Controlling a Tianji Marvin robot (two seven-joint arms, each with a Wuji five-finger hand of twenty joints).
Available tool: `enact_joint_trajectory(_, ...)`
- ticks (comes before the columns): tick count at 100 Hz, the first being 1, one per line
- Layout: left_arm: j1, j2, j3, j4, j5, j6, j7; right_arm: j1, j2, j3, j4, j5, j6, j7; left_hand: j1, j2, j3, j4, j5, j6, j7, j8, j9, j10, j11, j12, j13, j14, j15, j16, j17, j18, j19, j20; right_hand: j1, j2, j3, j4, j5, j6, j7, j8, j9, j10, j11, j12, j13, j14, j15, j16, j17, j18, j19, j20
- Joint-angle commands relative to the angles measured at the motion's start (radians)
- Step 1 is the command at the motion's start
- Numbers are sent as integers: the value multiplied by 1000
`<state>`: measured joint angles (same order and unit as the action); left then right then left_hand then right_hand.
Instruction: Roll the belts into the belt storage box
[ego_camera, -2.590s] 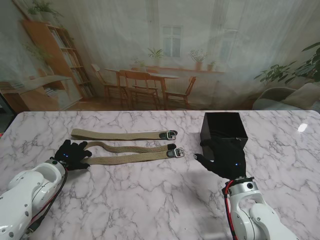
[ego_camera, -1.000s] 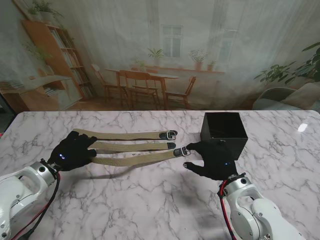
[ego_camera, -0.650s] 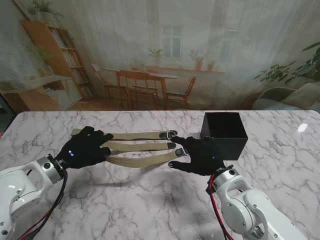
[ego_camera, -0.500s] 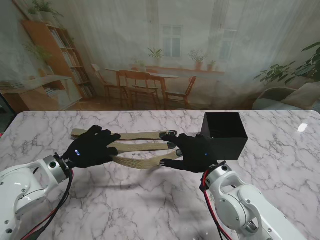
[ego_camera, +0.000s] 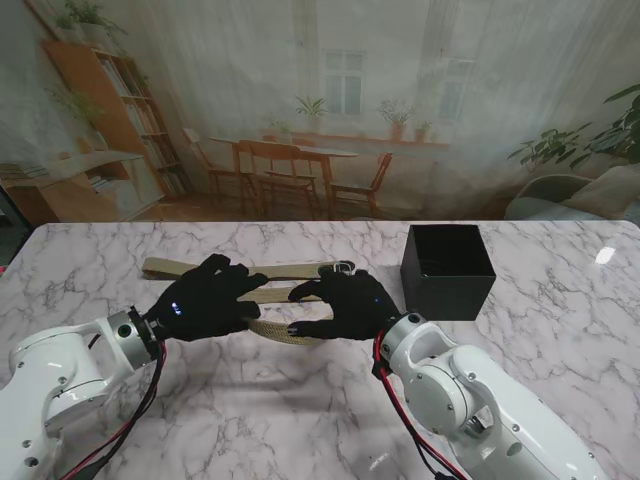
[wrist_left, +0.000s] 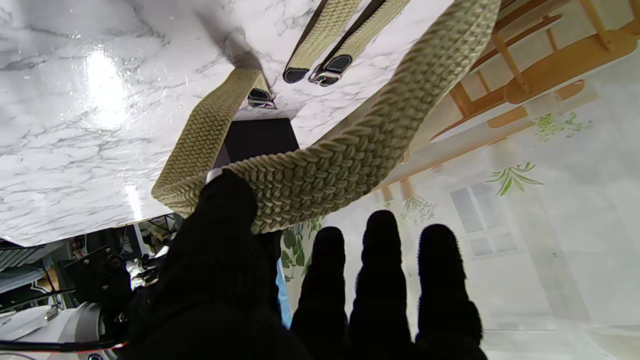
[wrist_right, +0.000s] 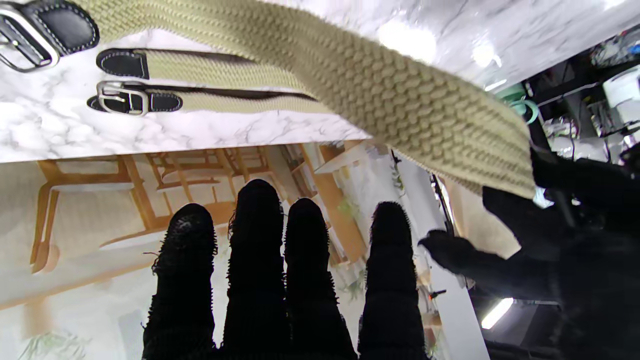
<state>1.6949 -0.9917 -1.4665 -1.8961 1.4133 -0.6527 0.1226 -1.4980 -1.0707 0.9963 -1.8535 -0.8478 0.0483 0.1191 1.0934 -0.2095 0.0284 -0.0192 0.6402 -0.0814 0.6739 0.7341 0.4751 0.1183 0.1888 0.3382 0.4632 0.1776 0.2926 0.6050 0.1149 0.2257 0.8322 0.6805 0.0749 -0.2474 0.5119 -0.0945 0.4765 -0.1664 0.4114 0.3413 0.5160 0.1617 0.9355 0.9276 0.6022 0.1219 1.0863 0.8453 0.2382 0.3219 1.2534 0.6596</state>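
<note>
Nearest woven belt (ego_camera: 275, 329) raised off tabletop (ego_camera: 300, 420), left of black storage box (ego_camera: 447, 270); held up by left hand (ego_camera: 205, 298) only. Best rolled tight from buckle end, edges aligned.

White marble table (ego_camera: 300, 420); behind it a printed backdrop (ego_camera: 330, 100) of a dining room

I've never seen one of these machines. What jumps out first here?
Two black-gloved hands, the left hand and right hand, meet mid-table, only the left one holding up a woven tan belt. Two more belts lie flat just beyond, and a black box stands to the right, with nothing visible inside.
</note>
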Motion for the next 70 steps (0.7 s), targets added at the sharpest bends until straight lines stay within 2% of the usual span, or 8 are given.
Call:
enact_joint_trajectory(1,-7,-5,11,-4,-6,-8,2,15,2,-20,9,-6,-9,10,63,29,9,14,26,-40,15,18,-11,-7,-10,13,23,-6,5,0,-3,11,27,-1,-22,-40,24,-21,42,-69,36,35,-30,2,2,-2,2,-29,74,25,4,-20,29,22)
enact_joint_trajectory(19,-9,-4,11,0,-4,-12,7,41,9,-55,19,12,-29,54,61,29,8,14,24,-41,15,18,-14,-15,-5,13,26,-8,7,3,-4,12,27,-1,38,-136,59,-24,293,-60,232,164,-31,24,-108,-92,-4,-38,52,5,-11,-12,21,27)
enact_joint_trajectory(27,-9,-4,9,4,-2,-9,15,38,16,-53,15,7,-49,82,62,29,9,14,25,-39,16,19,-13,-15,-3,14,28,-12,9,4,-3,10,29,-1,91,-201,79,-18,354,-89,370,330,-31,24,-298,-278,-39,-33,-134,-109,-68,13,-39,14)
enact_joint_trajectory(39,-14,-3,9,16,7,4,25,19,15,-46,8,-22,-53,62,61,30,8,14,23,-37,16,19,-14,-18,-1,14,30,-15,11,7,-3,9,31,0,262,-250,50,4,435,-124,510,502,95,-48,-393,-403,6,-4,-404,-274,-91,56,-123,-8)
enact_joint_trajectory(46,-17,-2,8,23,9,13,23,4,15,-34,-1,-20,-51,59,62,30,9,14,23,-38,17,19,-15,-18,0,14,30,-14,12,8,-3,7,31,0,381,-278,24,-23,482,-142,603,503,238,-129,-400,-417,66,8,-556,-355,-88,79,-201,-54)
enact_joint_trajectory(51,-18,-2,7,29,14,20,22,-8,17,-22,-11,-18,-49,71,62,31,9,14,22,-38,17,19,-17,-18,0,14,29,-14,11,9,-3,9,31,0,386,-315,128,-55,495,-146,652,506,377,-159,-411,-426,142,7,-619,-380,-82,95,-255,-102)
enact_joint_trajectory(62,-21,0,6,42,19,33,21,-39,19,3,-32,-13,-35,86,62,31,10,14,21,-36,17,19,-16,-17,1,14,31,-16,13,10,-3,9,32,0,415,-384,294,-131,404,-160,679,521,705,-155,-406,-457,308,-40,-655,-390,-64,109,-326,-181)
enact_joint_trajectory(70,-24,0,8,52,20,42,15,-63,20,26,-45,-20,-39,84,64,31,10,15,19,-34,18,19,-16,-15,2,14,32,-15,13,11,-3,9,32,0,405,-390,330,-156,366,-153,700,486,802,-157,-307,-403,393,-74,-632,-369,-31,93,-332,-209)
